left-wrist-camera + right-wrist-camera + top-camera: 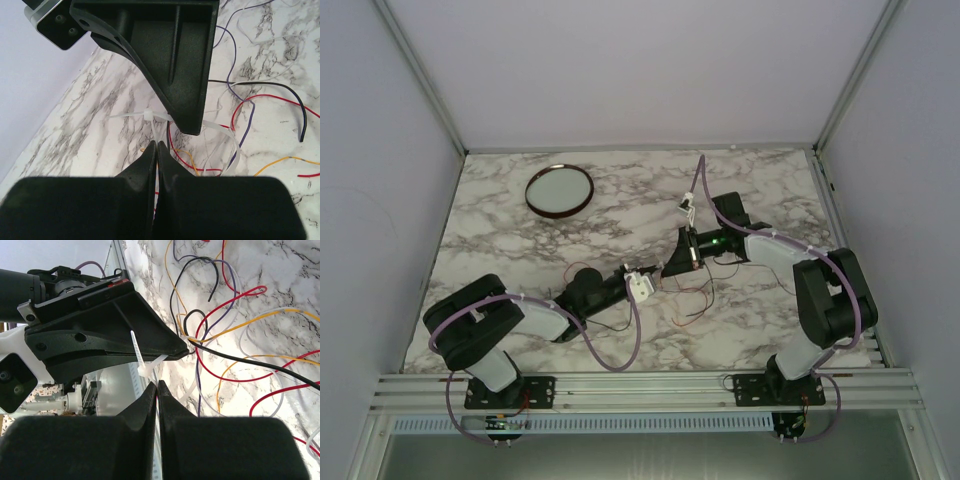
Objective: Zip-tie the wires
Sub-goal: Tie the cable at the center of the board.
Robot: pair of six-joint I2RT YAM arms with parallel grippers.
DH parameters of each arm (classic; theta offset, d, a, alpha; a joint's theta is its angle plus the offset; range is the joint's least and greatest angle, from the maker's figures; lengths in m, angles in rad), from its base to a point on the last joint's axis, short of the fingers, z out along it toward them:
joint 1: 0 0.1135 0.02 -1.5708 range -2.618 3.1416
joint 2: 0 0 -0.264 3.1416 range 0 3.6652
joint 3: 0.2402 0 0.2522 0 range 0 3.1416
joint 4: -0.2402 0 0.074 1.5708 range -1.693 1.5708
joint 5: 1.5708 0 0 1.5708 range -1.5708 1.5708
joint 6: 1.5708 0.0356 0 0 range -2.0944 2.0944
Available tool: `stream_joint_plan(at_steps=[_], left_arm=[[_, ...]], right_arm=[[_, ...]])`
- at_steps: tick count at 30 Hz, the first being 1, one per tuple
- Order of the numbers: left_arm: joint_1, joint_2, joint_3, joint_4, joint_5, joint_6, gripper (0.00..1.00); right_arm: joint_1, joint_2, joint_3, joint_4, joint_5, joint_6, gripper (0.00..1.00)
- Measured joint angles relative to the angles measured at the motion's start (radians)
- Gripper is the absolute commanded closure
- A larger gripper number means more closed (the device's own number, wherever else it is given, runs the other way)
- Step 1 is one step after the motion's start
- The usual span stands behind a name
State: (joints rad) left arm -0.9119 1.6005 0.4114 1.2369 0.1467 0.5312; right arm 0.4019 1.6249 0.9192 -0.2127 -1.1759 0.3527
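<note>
Left claw is pinched shut on a flat white plastic zip tie. Right claw is the same, tip to tip with it. I see the strap running crosswise ahead of the left tips. Wires are thin, glossy and multicoloured. They curl just beyond both tips on the marble desk, with no single axis.

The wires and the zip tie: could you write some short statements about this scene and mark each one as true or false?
1. The left gripper and the right gripper are both shut. True.
2. The zip tie is black. False: it is white.
3. The wires are all red. False: black, orange, purple and white ones lie there too.
4. The round dish lies apart from the wires. True.
5. The table has a marble pattern. True.
</note>
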Motion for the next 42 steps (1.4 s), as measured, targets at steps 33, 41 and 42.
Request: stream_joint_plan(at_steps=[33,41,42], left_arm=[[-0.024,0.000,0.000,-0.018,-0.031,0.010,0.90],[-0.034,0.000,0.000,-0.031,-0.049,-0.045,0.77],[-0.034,-0.001,0.000,-0.032,-0.051,-0.050,0.76]], right_arm=[[-0.001,-0.008,0.032,-0.022,0.062,-0.027,1.00],[0.004,-0.053,0.004,0.019,0.118,-0.030,1.00],[0.007,-0.053,-0.003,0.023,0.123,-0.030,1.00]])
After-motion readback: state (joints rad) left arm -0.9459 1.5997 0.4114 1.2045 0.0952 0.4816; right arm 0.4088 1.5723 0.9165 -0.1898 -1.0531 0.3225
